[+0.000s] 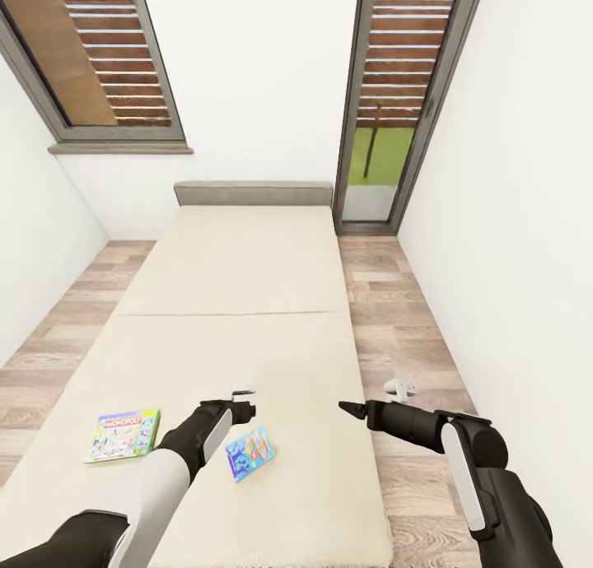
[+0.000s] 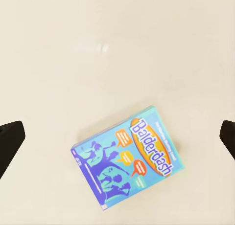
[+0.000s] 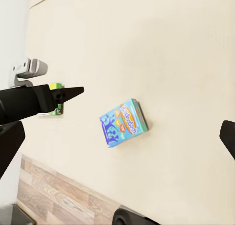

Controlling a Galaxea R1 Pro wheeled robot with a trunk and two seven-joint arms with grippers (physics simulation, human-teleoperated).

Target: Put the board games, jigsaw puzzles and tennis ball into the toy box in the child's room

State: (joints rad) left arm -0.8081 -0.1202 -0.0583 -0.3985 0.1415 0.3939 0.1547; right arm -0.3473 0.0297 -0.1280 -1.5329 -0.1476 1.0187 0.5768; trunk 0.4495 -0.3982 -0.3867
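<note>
monopoly box (image 1: 122, 435) flat on bed | blue box (image 1: 250, 453) flat beside it

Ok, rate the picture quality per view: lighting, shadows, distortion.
Head view: wide-angle, walls and windows splay outward; flat, even light on the bed. Left wrist view: the blue board game is sharp, throwing a faint soft shadow. Right wrist view: tilted, evenly lit.

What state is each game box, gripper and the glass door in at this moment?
Monopoly box: flat on the bed, untouched.
Balderdash box: flat on the bed, face up, not gripped.
Left gripper: open, above the Balderdash box, holding nothing.
Right gripper: fingers spread, empty.
Glass door: cannot tell if open.
</note>
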